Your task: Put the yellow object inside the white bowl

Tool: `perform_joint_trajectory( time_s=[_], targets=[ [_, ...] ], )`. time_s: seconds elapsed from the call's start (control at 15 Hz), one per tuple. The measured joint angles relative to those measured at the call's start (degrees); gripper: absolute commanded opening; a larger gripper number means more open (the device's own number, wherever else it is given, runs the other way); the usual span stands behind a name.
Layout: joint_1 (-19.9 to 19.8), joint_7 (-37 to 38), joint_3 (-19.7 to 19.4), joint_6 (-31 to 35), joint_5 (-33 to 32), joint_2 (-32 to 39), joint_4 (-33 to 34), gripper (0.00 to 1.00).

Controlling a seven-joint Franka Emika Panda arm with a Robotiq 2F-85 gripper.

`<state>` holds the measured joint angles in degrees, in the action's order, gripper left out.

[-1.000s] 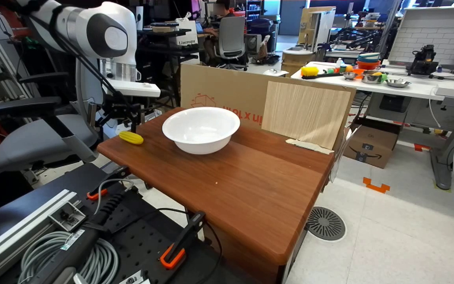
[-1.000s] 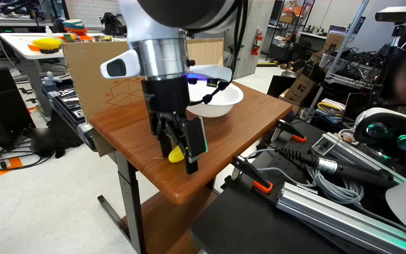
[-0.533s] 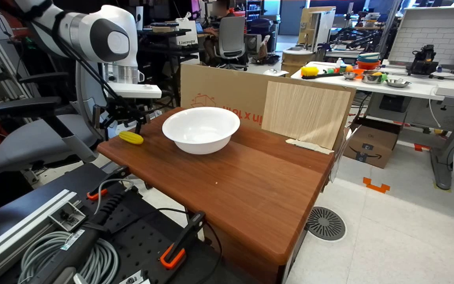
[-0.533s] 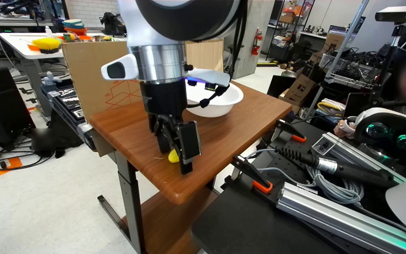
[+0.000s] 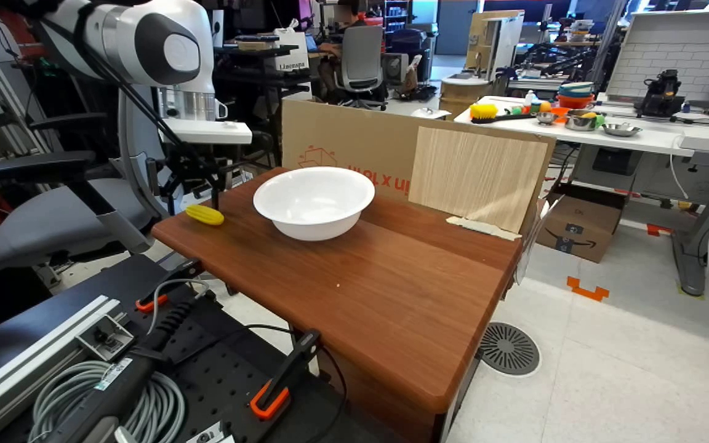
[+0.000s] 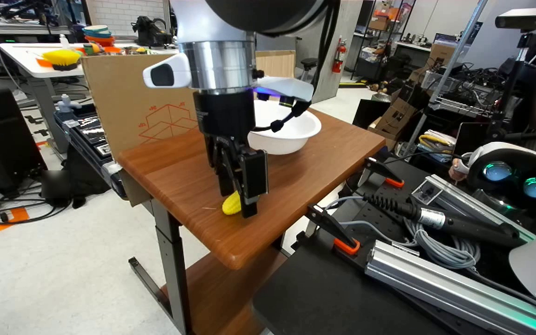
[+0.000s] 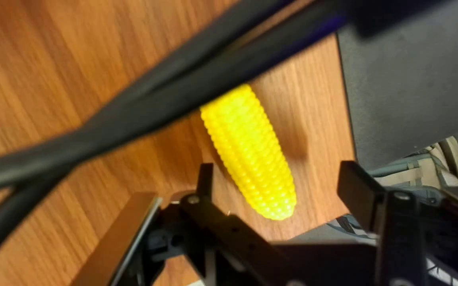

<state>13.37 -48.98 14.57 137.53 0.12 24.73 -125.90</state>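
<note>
The yellow object (image 5: 205, 214) is a bumpy corn-cob shape lying on the table near its corner. It also shows in an exterior view (image 6: 232, 204) and large in the wrist view (image 7: 253, 155), partly behind cables. My gripper (image 7: 278, 174) is open, and the object's near end lies between the fingers with a gap on each side. The gripper points down close over the object in both exterior views (image 5: 193, 202) (image 6: 238, 202). The white bowl (image 5: 312, 229) stands upright on the table a short way off; the arm partly hides it in an exterior view (image 6: 289, 145).
The brown table (image 5: 379, 295) has a cardboard panel (image 5: 348, 129) along one edge. A black bench (image 6: 305, 279) with orange-tipped clamps (image 6: 335, 228) adjoins another edge. Black cables (image 7: 133, 119) cross the wrist view. A grey chair (image 5: 65, 215) stands near the object's corner.
My gripper first dipped and turned a little, then rose slightly by now. The fingers stay apart. The yellow object and the bowl have not moved.
</note>
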Motion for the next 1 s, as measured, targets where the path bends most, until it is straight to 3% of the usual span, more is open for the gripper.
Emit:
perform_joint_trajectory(
  time_s=[0.33,0.4,0.73,1.0],
  targets=[
    [-1.78,1.19,0.02,0.02,0.1,-0.89,-2.56,0.12],
    [-2.14,1.46,0.04,0.03,0.12,-1.05,-2.78,0.08],
    [-3.88,2.04,1.71,0.04,2.18,-5.29,-5.74,0.08],
    [-5.03,0.78,3.54,0.01,10.39,-16.96,-11.94,0.08]
  ],
)
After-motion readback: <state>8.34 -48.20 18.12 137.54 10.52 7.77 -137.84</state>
